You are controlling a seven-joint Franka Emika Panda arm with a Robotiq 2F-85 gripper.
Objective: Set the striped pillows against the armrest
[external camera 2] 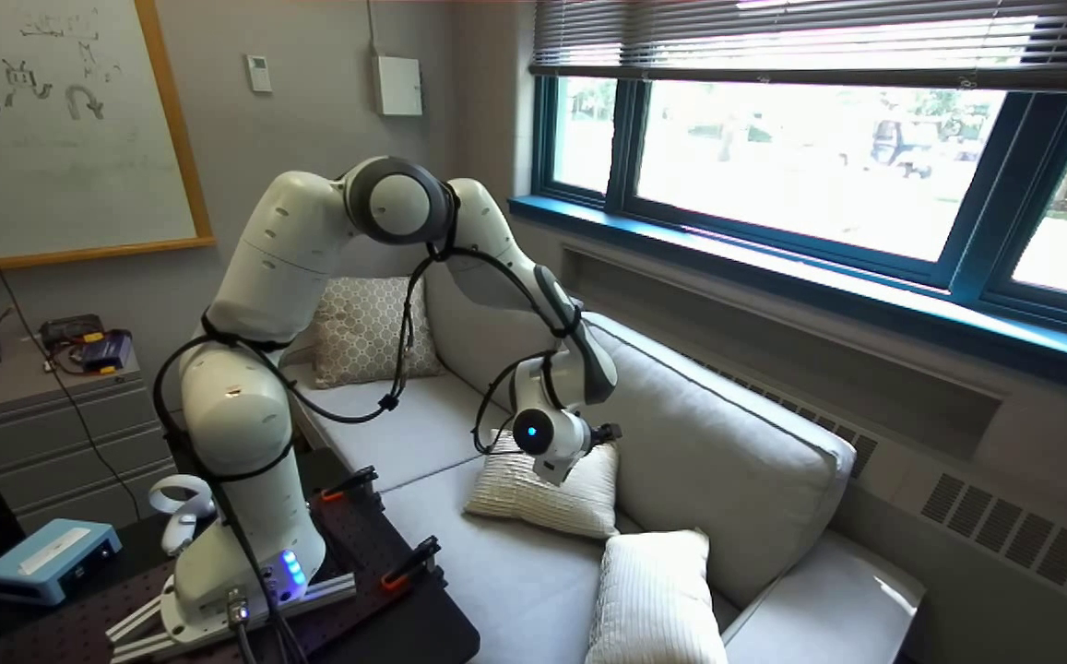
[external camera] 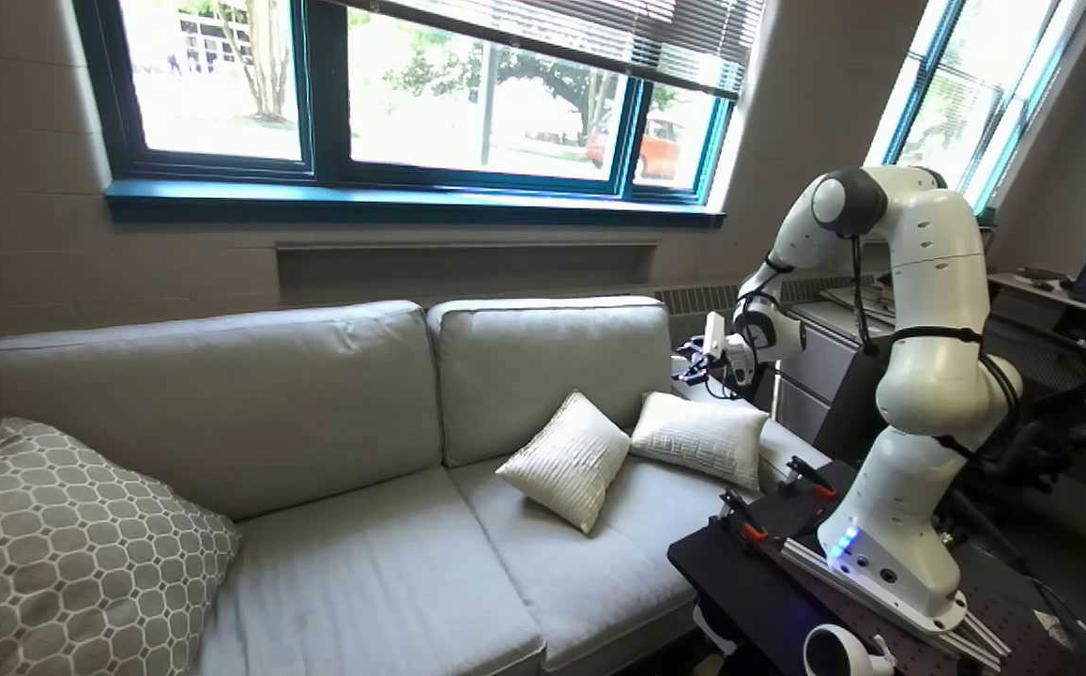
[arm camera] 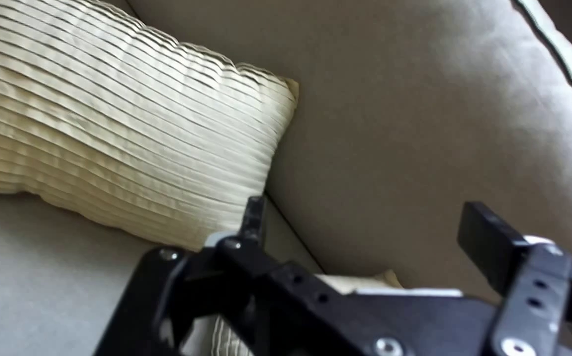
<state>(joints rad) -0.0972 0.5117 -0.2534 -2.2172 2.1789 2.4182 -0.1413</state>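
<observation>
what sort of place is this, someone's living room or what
Probably an office or lab with a lounge corner, rather than a home: a marked-up whiteboard and a drawer cabinet share the room with the sofa.

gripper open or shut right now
Open. In the wrist view the gripper has its jaws well apart, and the upper-left striped pillow lies ungripped.
</observation>
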